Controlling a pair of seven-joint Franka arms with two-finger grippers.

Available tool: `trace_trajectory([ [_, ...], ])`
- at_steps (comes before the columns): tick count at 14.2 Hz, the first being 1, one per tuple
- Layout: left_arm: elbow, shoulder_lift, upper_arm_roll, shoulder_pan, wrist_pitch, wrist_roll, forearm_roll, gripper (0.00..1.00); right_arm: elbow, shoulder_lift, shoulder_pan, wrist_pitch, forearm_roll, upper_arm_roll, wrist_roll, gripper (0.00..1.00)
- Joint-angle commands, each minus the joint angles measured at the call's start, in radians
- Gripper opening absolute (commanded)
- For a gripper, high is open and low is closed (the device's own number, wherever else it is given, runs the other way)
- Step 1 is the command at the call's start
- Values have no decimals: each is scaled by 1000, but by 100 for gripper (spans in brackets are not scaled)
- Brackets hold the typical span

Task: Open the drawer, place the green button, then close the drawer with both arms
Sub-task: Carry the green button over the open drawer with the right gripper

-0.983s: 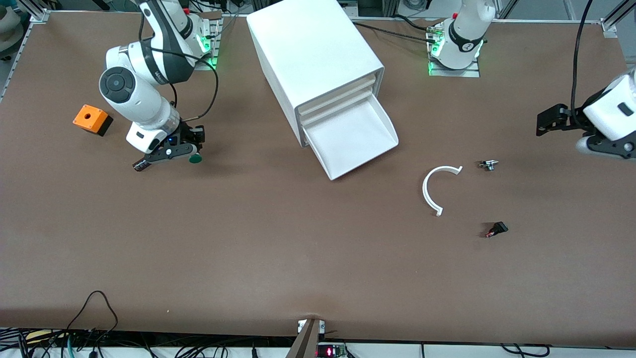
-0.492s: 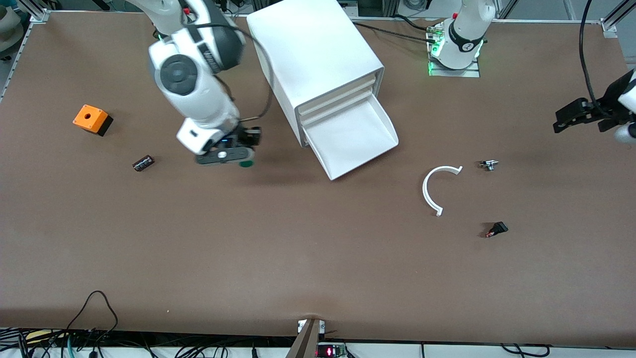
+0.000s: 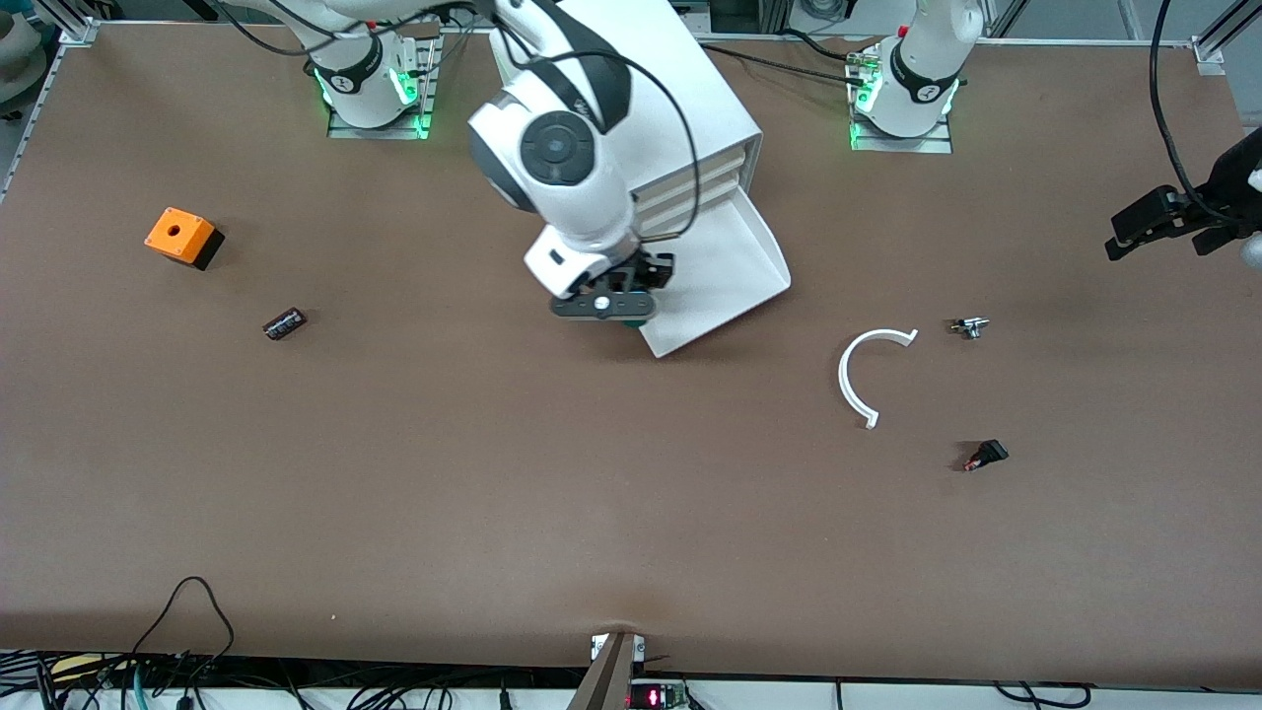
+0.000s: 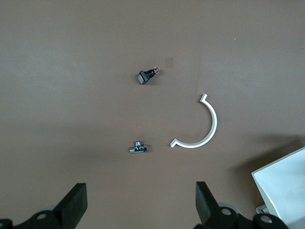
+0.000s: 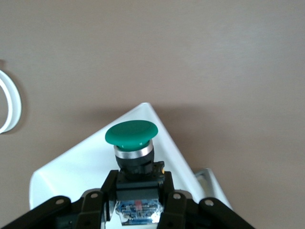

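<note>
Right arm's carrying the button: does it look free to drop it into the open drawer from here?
Probably yes. The right hand, shut on the button, hangs over the drawer front corner; the tray is open and bare, nothing blocking.

One button (image 5: pixel 131 133), one drawer (image 3: pixel 730 271), two grippers, five loose parts.

Right hand (image 3: pixel 616 308) over open drawer (image 3: pixel 735 261) corner — left hand (image 3: pixel 1149 222) waits.
</note>
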Motion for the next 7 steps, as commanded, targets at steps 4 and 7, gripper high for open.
trace_trajectory([
  [4,-36,-25,-2,-5,24,-12,-1,100,110,130,115,18,-81,-11,189,0],
  [7,-51,-27,-2,-5,33,-12,-1,100,104,153,138,51,-86,-11,240,0],
])
